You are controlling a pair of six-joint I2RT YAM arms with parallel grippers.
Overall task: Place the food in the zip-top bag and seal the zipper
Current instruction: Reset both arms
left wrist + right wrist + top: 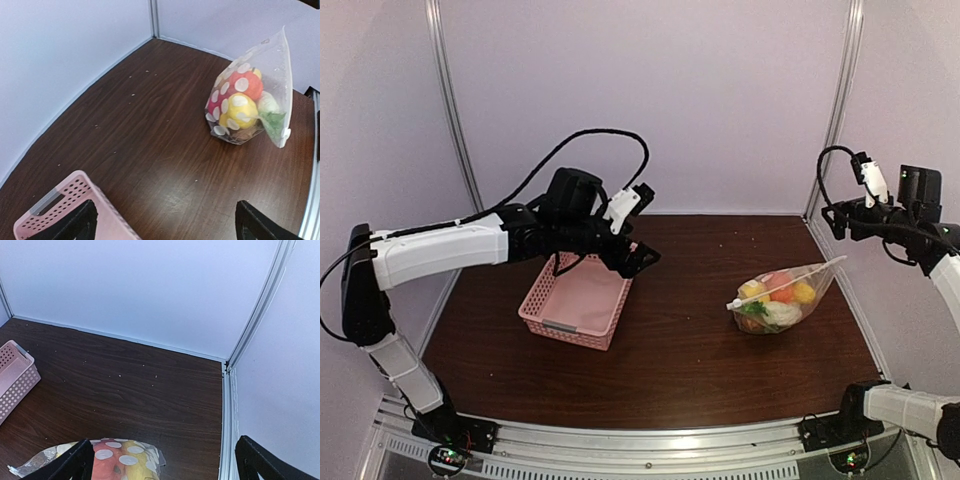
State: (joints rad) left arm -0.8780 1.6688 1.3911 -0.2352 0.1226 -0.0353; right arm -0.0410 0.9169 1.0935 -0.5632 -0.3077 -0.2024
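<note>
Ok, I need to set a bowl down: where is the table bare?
The table is bare between the pink basket and the zip-top bag, from the near edge to the back wall. Crowded: the basket's far right corner, where the left end effector hangs, and the right edge by the bag.

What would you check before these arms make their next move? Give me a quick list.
1. All the food inside the zip-top bag, basket empty: ok.
2. The zipper shut along its whole length: cannot tell.
3. The left gripper open, holding nothing: ok.
4. The right gripper open, holding nothing: ok.
5. Bag resting on the table, apart from both grippers: ok.
</note>
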